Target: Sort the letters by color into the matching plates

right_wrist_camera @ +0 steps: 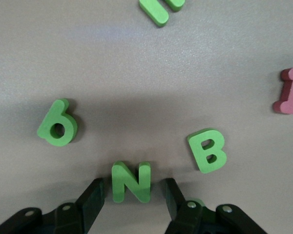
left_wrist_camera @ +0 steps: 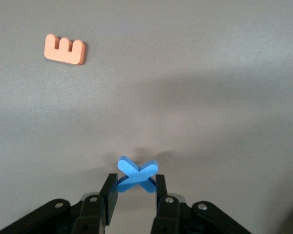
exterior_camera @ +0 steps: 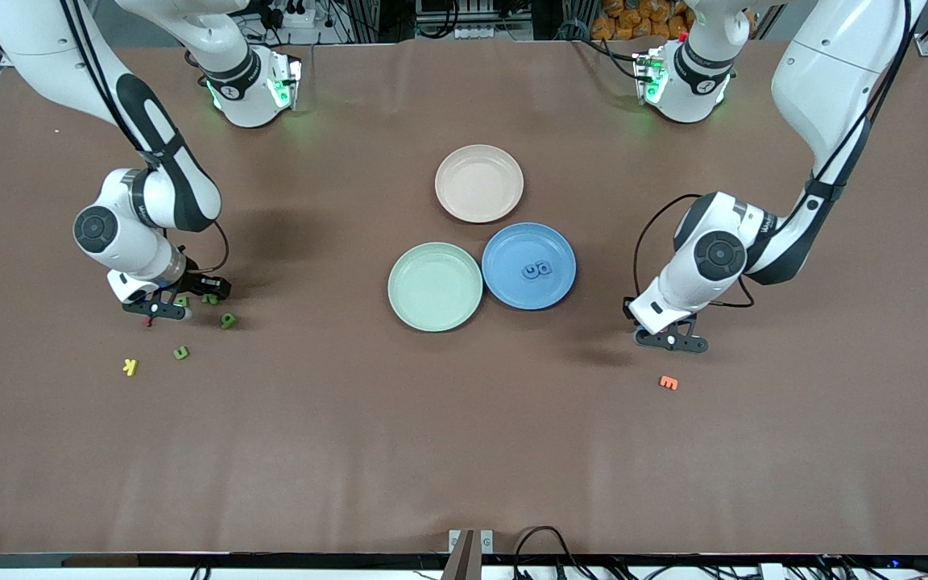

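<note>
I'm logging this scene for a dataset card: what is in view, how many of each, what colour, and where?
Plates: 3, mid-table; beige-pink plate farthest from the camera, mint green plate and blue plate side by side.
Blue letters: 3; two in the blue plate, blue X held.
Green letters: 4; 6, N, B, one partly seen; right arm's end of the table.
Pink letter: 1, beside them.
Yellow letter: 1, nearer the camera than them.
Orange E: 1, left arm's end.
Left gripper: jaws shut on the blue X.
Right gripper: jaws open, straddling the N.
</note>
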Robot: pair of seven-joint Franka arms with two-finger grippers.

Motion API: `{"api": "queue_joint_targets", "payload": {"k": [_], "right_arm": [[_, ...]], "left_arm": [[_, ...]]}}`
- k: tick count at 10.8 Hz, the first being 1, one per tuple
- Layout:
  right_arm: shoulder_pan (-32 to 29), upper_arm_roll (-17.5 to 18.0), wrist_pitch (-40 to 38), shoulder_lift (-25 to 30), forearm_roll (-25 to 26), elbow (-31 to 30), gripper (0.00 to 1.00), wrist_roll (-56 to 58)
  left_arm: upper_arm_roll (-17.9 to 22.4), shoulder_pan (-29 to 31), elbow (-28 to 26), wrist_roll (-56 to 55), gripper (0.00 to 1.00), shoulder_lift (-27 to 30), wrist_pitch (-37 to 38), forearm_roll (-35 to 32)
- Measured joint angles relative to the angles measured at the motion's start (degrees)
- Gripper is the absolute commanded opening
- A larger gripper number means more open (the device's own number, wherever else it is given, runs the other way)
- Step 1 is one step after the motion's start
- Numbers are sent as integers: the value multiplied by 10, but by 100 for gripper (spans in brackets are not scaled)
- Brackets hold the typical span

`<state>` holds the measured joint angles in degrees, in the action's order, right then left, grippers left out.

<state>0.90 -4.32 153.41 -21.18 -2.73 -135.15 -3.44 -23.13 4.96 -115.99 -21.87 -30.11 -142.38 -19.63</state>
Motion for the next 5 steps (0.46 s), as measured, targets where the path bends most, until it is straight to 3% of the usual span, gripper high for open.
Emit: {"api": "queue_joint_targets", "payload": {"k": [5], "right_arm": [[-4, -1, 1, 1, 6, 0, 36, 0]], "left_arm": [[-66, -3, 13, -135, 0, 15, 27, 0]]}}
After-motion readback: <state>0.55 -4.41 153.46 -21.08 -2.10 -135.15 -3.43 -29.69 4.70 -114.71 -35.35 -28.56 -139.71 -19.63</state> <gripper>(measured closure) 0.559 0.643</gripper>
